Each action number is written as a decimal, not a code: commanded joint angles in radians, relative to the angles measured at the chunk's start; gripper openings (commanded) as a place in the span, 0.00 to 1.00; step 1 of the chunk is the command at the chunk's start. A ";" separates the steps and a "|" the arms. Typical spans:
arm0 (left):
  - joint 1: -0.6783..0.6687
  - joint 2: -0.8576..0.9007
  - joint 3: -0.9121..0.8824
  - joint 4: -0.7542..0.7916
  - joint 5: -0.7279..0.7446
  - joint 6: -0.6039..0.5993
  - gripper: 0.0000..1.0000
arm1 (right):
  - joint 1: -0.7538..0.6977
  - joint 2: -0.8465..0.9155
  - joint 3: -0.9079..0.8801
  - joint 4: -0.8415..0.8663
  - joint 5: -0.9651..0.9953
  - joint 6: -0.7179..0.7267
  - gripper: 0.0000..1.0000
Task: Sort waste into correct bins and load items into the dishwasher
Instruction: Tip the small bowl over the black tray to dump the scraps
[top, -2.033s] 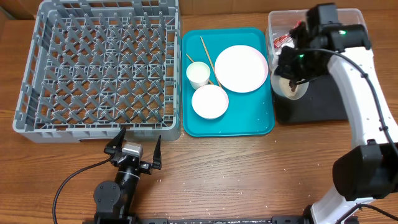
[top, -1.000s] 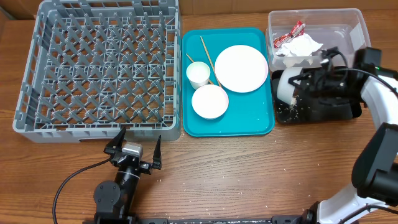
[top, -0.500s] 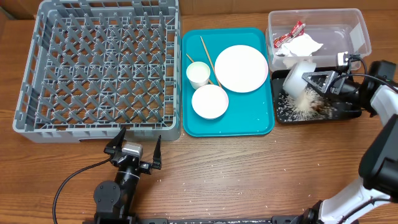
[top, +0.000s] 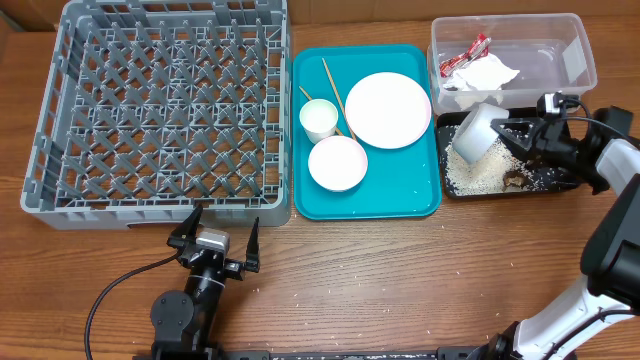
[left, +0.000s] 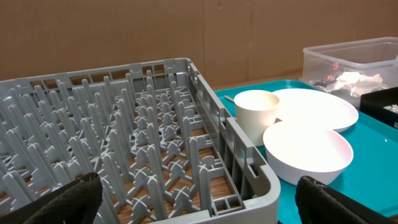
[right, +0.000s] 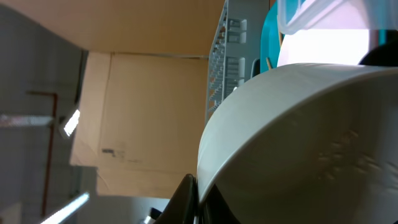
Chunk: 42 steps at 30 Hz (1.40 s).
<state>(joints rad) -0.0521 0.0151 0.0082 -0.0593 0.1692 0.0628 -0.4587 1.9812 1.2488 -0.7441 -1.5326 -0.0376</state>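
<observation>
My right gripper is shut on the rim of a white bowl, held tipped on its side over the shallow black tray. The bowl fills the right wrist view, with the jaws pinching its rim. Loose white rice and a small brown lump lie in the black tray. The clear tub holds the red-and-white wrapper and white napkin. The plate, cup, second bowl and chopsticks sit on the teal tray. My left gripper is open and empty.
The grey dish rack stands at the left with nothing in it; its corner is close in the left wrist view. The teal tray lies between rack and bins. Stray rice grains dot the wood in front.
The right arm carried the bowl from the clear tub to over the black tray and tipped it; rice and the brown lump now lie in the tray. The left arm has not moved.
</observation>
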 joint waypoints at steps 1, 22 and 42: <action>0.006 -0.009 -0.003 0.000 0.007 0.020 1.00 | -0.021 0.002 -0.003 0.003 -0.037 0.147 0.04; 0.006 -0.009 -0.003 0.000 0.007 0.020 1.00 | -0.002 -0.023 -0.003 0.013 -0.036 0.194 0.04; 0.006 -0.009 -0.003 0.000 0.007 0.020 1.00 | 0.042 -0.111 -0.003 0.124 -0.037 0.302 0.04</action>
<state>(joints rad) -0.0521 0.0151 0.0082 -0.0593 0.1692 0.0628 -0.4099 1.9148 1.2480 -0.6483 -1.4982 0.2607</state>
